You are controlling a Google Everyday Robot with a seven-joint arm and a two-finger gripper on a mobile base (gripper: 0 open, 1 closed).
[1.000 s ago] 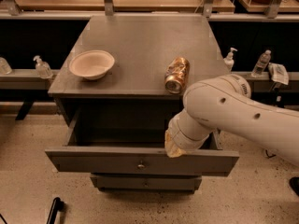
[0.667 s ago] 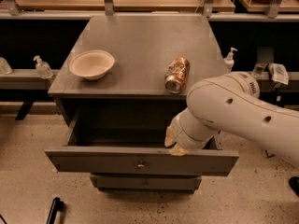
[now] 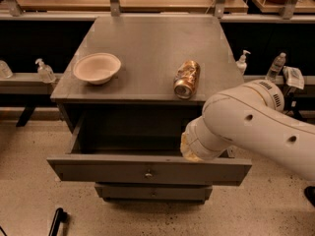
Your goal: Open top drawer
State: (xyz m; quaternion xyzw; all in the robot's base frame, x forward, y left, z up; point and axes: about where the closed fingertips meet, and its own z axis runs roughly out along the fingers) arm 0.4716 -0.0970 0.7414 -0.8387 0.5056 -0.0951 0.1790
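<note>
Top drawer [image 3: 98,167]: dull grey, pulled well out, small brass knob [image 3: 148,173] centred, deep grey interior. Gripper [image 3: 191,149]: inside at right, under white arm [image 3: 256,124]; grip state cannot be told.

Speckled floor [image 3: 24,181], wood benchtop [image 3: 157,1] at back, grey shelf [image 3: 22,82] w/ bottles [image 3: 45,72].

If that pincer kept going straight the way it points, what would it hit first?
Probably the top drawer: the pincer is hidden behind the arm's wrist, dipping into the open box, so its floor or front wall comes first; depth is unclear.
</note>
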